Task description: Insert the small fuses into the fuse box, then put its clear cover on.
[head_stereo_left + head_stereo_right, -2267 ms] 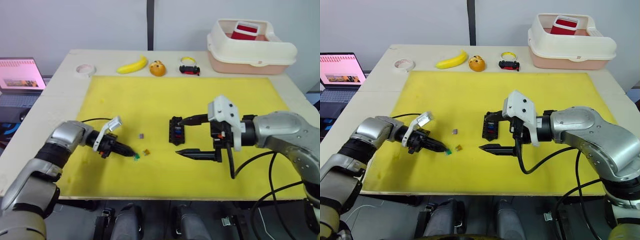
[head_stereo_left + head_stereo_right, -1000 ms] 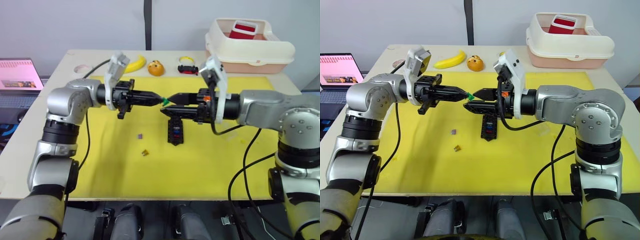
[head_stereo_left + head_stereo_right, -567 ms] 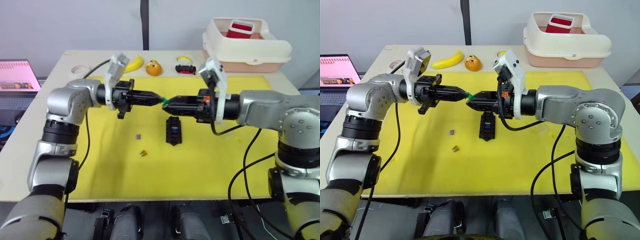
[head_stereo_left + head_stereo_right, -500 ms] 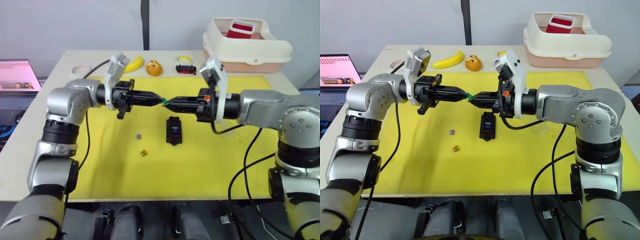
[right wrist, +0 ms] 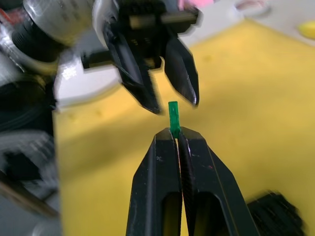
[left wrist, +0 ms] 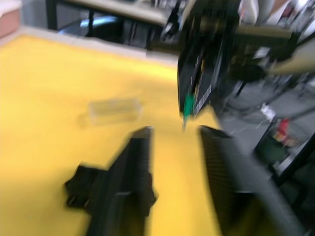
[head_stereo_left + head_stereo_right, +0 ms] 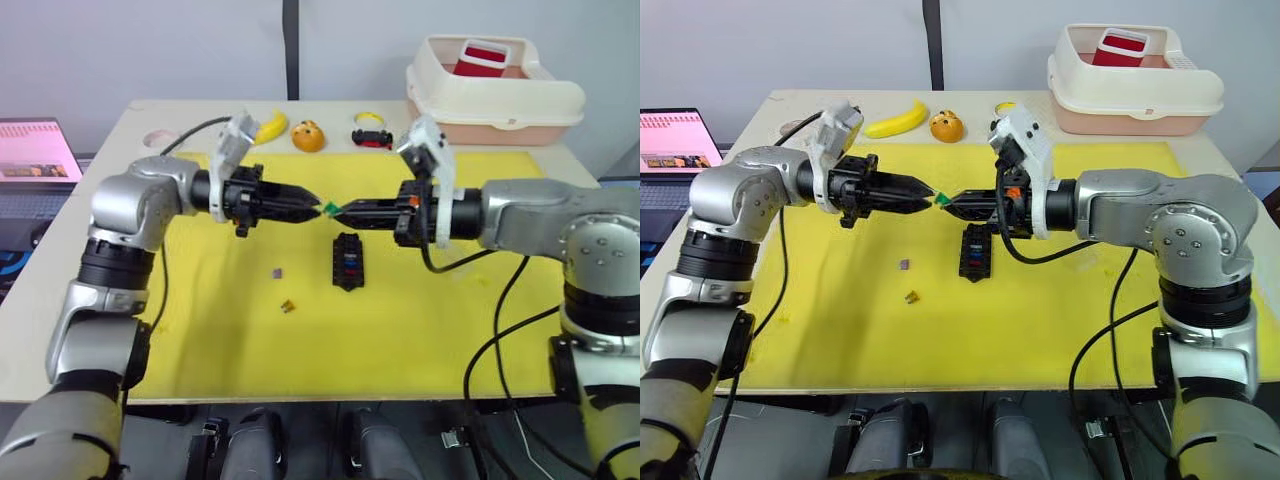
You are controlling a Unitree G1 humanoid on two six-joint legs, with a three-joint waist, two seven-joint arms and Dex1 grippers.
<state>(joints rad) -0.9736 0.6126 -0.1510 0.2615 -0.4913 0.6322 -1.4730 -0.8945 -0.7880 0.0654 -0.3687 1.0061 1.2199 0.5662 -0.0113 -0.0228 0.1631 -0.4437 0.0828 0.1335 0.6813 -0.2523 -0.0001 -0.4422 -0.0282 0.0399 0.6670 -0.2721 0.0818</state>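
Both grippers meet tip to tip in the air above the yellow mat (image 7: 420,330). My right gripper (image 5: 177,135) is shut on a green fuse (image 5: 173,117), which sticks out from its tips. My left gripper (image 6: 172,130) stands open just beyond, its fingertips on either side of the fuse's free end without pinching it. The black fuse box (image 7: 347,262) lies on the mat below the grippers, with some fuses in its slots. A purple-grey fuse (image 7: 279,272) and an amber fuse (image 7: 288,306) lie loose left of it. The clear cover (image 6: 114,109) rests on the mat.
Along the table's far edge are a tape roll (image 7: 160,138), a banana (image 7: 270,127), an orange toy (image 7: 308,136) and a small toy car (image 7: 372,132). A cream lidded bin (image 7: 495,95) stands at the back right. A laptop (image 7: 35,150) sits off the table's left.
My right gripper shut on the green fuse that my left gripper held. My left gripper has since opened, let it go and drawn back a little to the left.
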